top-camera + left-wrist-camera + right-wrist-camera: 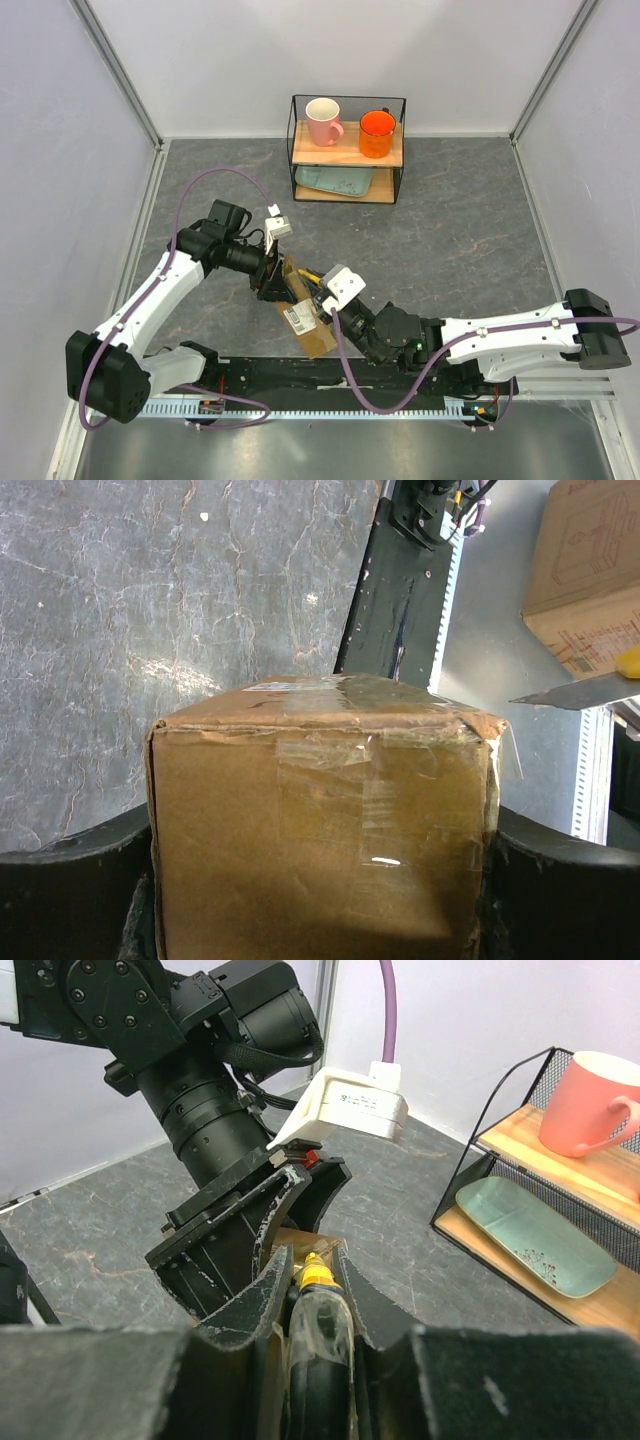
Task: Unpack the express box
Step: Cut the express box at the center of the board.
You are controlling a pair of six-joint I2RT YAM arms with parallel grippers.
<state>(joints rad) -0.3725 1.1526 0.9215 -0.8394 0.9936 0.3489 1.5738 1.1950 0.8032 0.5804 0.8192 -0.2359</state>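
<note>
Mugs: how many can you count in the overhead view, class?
2. The pink mug stands on the left of the top board of the wire shelf, the orange mug on its right. None shows elsewhere, though some may be hidden.

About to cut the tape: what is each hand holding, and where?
Left hand: the express box, clamped across its sides near the taped end. Right hand: the yellow utility knife, by its handle.
</note>
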